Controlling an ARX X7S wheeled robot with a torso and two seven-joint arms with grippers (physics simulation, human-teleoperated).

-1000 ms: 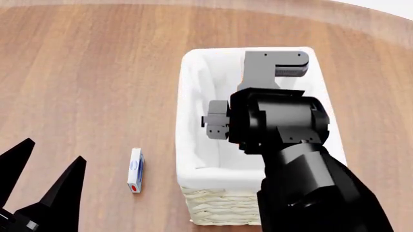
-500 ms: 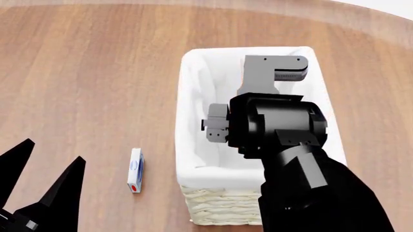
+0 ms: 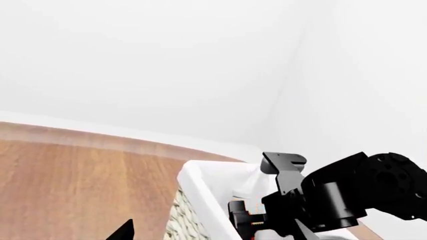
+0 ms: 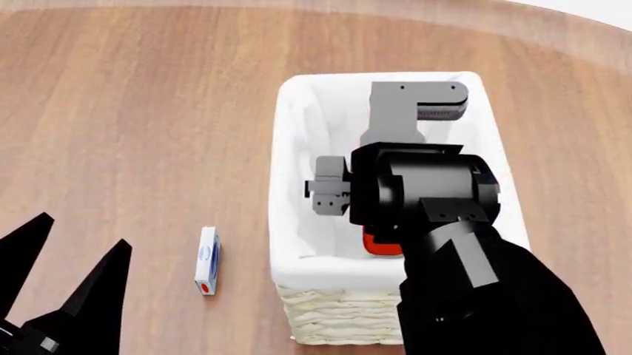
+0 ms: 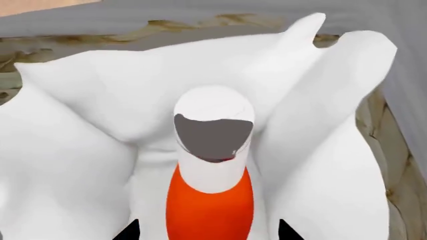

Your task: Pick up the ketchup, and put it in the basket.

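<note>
The ketchup (image 5: pixel 210 200) lies in the basket (image 4: pixel 286 148) on the white liner (image 5: pixel 100 110), its white cap pointing away from my right gripper (image 5: pixel 208 233). That gripper is open, and its two black fingertips (image 5: pixel 130 232) stand on either side of the orange-red neck with a gap on each side. From the head view, my right arm covers most of the basket, and only a red patch of the ketchup (image 4: pixel 380 244) shows under the wrist. My left gripper (image 4: pixel 64 266) hangs open near the front left, empty.
A small white box (image 4: pixel 207 260) with blue and red marks lies on the wooden table (image 4: pixel 129 111), left of the basket. The basket's wicker wall (image 3: pixel 177 220) and my right arm (image 3: pixel 347 195) show in the left wrist view.
A red patch of the ketchup now shows under my right wrist inside the basket; it was hidden before. The right wrist has shifted slightly. My left gripper has stayed put.
</note>
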